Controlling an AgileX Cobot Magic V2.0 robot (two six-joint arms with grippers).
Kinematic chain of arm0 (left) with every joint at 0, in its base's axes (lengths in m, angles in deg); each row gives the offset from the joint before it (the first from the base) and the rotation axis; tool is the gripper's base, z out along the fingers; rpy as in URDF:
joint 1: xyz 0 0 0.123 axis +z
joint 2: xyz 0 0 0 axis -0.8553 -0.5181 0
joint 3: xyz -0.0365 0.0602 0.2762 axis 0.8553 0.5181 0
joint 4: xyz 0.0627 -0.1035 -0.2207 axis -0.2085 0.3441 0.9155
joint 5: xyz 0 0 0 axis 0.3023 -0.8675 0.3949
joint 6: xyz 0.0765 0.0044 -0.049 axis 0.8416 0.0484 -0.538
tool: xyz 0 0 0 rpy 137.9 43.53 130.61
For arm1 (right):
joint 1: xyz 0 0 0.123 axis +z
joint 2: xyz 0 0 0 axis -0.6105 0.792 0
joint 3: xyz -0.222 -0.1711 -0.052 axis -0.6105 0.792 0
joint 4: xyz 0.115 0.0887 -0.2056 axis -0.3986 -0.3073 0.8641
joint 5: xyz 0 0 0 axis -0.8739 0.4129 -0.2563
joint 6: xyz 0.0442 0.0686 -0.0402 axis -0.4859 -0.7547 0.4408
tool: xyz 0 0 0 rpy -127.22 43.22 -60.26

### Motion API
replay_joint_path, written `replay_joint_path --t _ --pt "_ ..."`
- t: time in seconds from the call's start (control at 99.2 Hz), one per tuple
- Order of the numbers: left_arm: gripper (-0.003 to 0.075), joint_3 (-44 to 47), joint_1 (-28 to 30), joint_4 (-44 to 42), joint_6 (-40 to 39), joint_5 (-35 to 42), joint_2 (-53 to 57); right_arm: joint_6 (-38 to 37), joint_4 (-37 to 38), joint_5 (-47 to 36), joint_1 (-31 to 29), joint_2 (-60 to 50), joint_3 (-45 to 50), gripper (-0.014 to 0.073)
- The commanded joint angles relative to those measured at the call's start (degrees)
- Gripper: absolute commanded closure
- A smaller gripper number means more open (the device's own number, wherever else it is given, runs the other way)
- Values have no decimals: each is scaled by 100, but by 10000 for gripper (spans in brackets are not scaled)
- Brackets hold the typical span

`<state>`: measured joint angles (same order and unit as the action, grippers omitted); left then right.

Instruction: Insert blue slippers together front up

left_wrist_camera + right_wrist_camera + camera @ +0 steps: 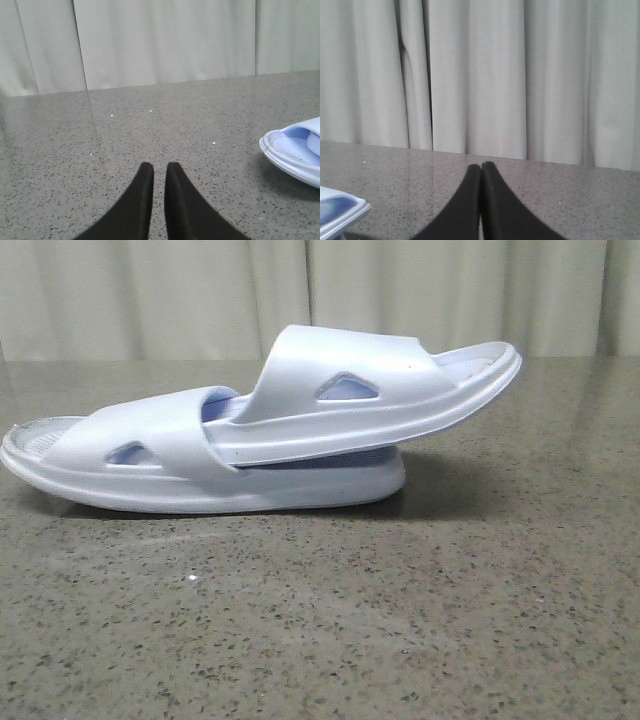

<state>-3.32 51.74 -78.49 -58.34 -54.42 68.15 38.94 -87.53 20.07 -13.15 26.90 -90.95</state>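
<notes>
**Desk:** Where did the blue slippers stand?

**Photographer:** Pictured in the front view, the pale pair lay nested on the speckled grey stone bench, about midway across it and toward its far edge. The lower slipper sat flat on its sole; the upper slipper was pushed under the lower one's strap and tilted up toward the right, its free end clear of the bench.

**Desk:** Which step was that?

**Photographer:** By my reading, the insertion looked done or nearly so. Any further move would call only for a light push to seat the upper slipper deeper, or for the arms to keep clear.

**Desk:** And the grippers?

**Photographer:** The left gripper hung over bare bench, fingers narrowed to a thin slit, holding nothing, one slipper end just off to its side. The right gripper had its tips pressed together, empty, with a slipper corner near it.

**Desk:** The room?

**Photographer:** Pleated off-white curtains closed off the space behind the bench's far edge.
</notes>
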Motion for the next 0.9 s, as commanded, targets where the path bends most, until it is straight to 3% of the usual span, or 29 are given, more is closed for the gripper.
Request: replay_joint_path --t 0.0,0.504,0.665,0.887 --pt "704 56 -34 47 -56 470 165 84 117 -274 -19 37 -146 701" --pt "704 56 -34 47 -56 470 165 -166 99 14 -19 37 -87 701" --pt "704 56 -34 47 -56 470 165 -1581 1601 180 -310 23 26 701" --pt "704 56 -34 47 -56 470 165 -3778 3770 805 -1215 -226 40 701"
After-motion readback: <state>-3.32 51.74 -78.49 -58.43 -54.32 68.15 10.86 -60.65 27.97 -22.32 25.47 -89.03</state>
